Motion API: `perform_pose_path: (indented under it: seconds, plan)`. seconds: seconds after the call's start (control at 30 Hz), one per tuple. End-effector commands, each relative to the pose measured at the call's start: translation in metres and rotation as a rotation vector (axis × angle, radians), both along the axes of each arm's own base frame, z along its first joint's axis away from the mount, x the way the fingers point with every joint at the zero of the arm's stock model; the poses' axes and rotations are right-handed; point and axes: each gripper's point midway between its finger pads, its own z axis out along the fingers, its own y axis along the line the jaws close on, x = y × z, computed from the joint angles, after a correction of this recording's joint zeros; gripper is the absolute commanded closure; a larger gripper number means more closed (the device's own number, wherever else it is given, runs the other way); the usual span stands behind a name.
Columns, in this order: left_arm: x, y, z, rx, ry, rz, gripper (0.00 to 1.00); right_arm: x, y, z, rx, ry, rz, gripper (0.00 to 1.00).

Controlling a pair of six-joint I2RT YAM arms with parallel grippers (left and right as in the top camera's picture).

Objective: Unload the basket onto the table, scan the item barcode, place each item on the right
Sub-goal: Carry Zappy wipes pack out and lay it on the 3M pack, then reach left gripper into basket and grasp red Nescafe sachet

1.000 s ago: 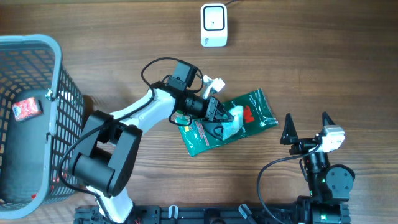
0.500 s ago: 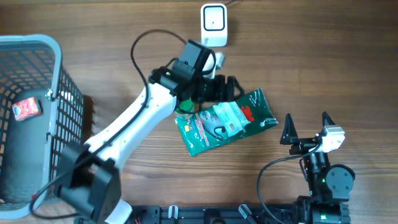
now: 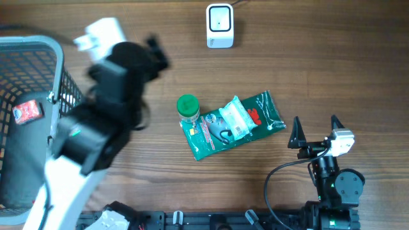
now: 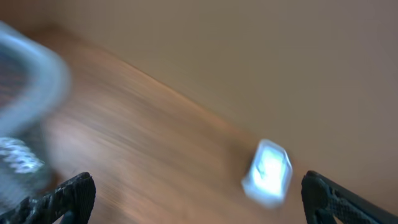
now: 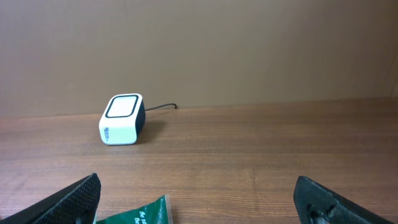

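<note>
A green pouch [image 3: 259, 118] lies flat on the table's middle, and its corner shows in the right wrist view [image 5: 142, 215]. A clear packet [image 3: 233, 120] rests on top of it, with a green-lidded jar [image 3: 187, 107] at its left end. The white scanner [image 3: 219, 25] stands at the far edge [image 5: 122, 118] and is a blur in the left wrist view [image 4: 267, 171]. My left gripper [image 3: 155, 54] is blurred, open and empty [image 4: 199, 205], between basket and scanner. To the right of the pouch, my right gripper [image 3: 316, 130] stands open and empty [image 5: 199, 208].
A grey wire basket [image 3: 61, 70] fills the left edge and holds a red packet [image 3: 27, 112]. Its rim shows as a blur in the left wrist view [image 4: 37, 68]. The scanner's cable [image 5: 163, 106] runs off behind it.
My left gripper opened, let go of the clear packet on the green pouch, and swung up and left toward the basket, uncovering the jar. The right arm has not moved.
</note>
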Motion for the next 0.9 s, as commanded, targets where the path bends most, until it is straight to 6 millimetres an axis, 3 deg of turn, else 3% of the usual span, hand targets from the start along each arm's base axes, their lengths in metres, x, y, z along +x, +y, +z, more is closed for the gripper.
perform_pose_path:
  seconds: [0.0, 0.07, 0.17, 0.3, 0.4, 0.5, 0.57, 0.73, 0.87]
  plan:
    - [-0.039, 0.110, 0.028, -0.161, -0.169, 0.472, 0.00, 0.000, -0.001, 0.001, -0.006, -0.006, -0.009, 0.01]
    - [-0.065, 0.159, 0.023, -0.268, -0.212, 0.676, 0.00, 0.000, -0.001, 0.001, -0.006, -0.006, -0.009, 0.00]
    - [-0.085, 0.197, 0.004, -0.331, -0.164, 0.805, 0.00, 0.000, -0.001, 0.001, -0.006, -0.006, -0.009, 0.00]
    - [-0.121, 0.246, -0.072, -0.579, 0.055, 1.089, 0.00, 0.000, -0.001, 0.001, -0.006, -0.006, -0.009, 0.00]
    - [-0.131, 0.259, -0.111, -0.752, 0.168, 1.190, 0.00, 0.000, -0.001, 0.001, -0.006, -0.006, -0.009, 0.00]
    - [-0.143, 0.262, -0.155, -1.024, 0.273, 1.353, 0.00, 0.000, -0.001, 0.001, -0.006, -0.006, -0.009, 0.00]
    - [-0.150, 0.260, -0.174, -1.104, 0.356, 1.407, 0.00, 0.000, -0.001, 0.001, -0.006, -0.006, -0.009, 0.00]
    - [-0.165, 0.251, -0.214, -1.103, 0.500, 1.479, 0.00, 0.000, -0.001, 0.001, -0.006, -0.006, -0.009, 0.00]
    - [-0.188, 0.258, -0.251, -0.976, 0.555, 1.561, 0.00, 0.000, -0.001, 0.001, -0.006, -0.006, -0.009, 0.00]
